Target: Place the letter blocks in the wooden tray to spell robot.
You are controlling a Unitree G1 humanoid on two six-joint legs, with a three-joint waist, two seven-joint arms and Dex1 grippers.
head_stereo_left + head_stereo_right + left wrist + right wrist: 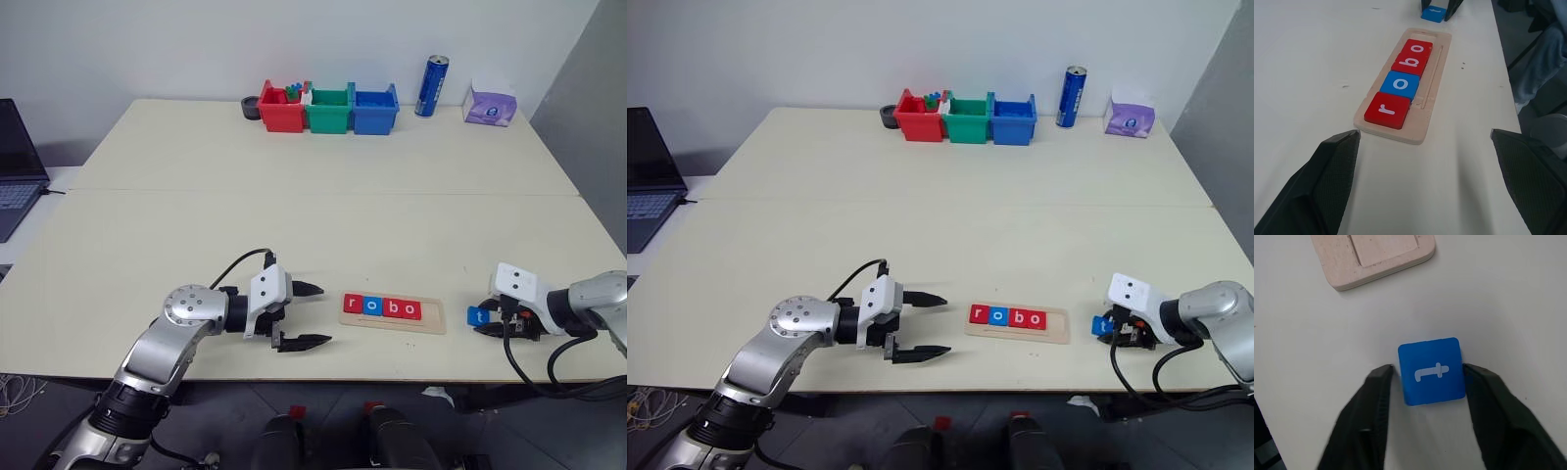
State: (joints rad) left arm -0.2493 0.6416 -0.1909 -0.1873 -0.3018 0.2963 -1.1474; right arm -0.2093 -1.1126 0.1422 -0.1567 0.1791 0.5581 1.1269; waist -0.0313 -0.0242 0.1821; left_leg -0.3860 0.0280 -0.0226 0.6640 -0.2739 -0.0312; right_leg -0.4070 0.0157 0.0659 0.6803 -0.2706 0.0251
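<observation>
Jaws flank blue "t" block; tray reads "robo".

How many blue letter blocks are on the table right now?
2. The blue o sits second in the wooden tray, between red tiles. The blue t lies on the table beside the tray's empty end, between the right gripper's jaws.

Both arms are built from rounded silver-grey metal segments. The left arm has a round joint cap with a ring of small dark screws, and a black collar lower on the arm. A black cable loops from it to a white angular wrist housing. The left gripper has two black pointed fingers with a fine textured inner surface. The right arm carries a white housing with two small dark dots and thick black cables under it
</observation>
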